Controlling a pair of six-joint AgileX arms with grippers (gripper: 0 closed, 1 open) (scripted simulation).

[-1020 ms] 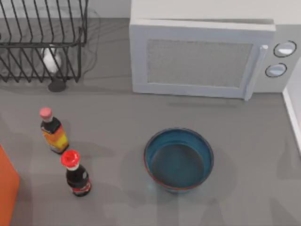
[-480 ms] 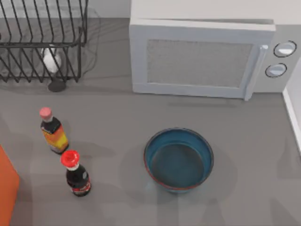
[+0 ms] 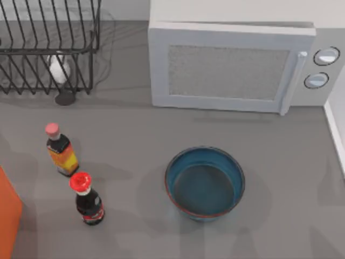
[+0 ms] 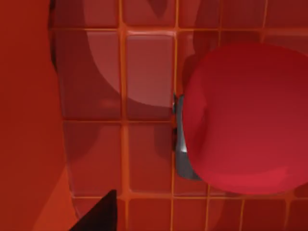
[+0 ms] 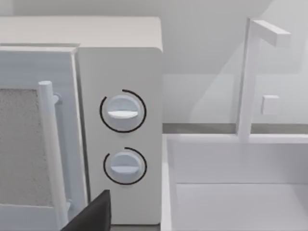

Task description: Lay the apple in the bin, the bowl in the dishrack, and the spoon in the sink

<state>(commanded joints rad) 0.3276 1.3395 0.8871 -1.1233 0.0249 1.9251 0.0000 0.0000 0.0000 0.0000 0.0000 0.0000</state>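
Hovering over the orange gridded floor of the bin (image 4: 96,144), the left wrist camera looks straight down past the apple (image 4: 248,115), which bulks large and close in that view. A grey part, probably a finger (image 4: 180,154) of the left hand, lies against the apple's side, so the fruit appears to be carried by that hand and not yet resting on the bin floor; whether the grip is actually closed on it cannot be told. The position fits the task's first clause: the apple is held above the bin so that letting go would drop it inside.

In the top view the bin (image 3: 8,216) shows as an orange corner at the left edge of the surface (image 3: 135,140). The bowl (image 3: 205,183) stands upright and empty near the middle, well apart from the dishrack (image 3: 48,48) at the far left, its intended home. Two bottles (image 3: 75,172) stand between bin and bowl, close to any path toward the rack.

The right wrist camera faces the microwave (image 5: 120,134) and the white sink (image 5: 231,192) beside it; the state of the right hand cannot be told.
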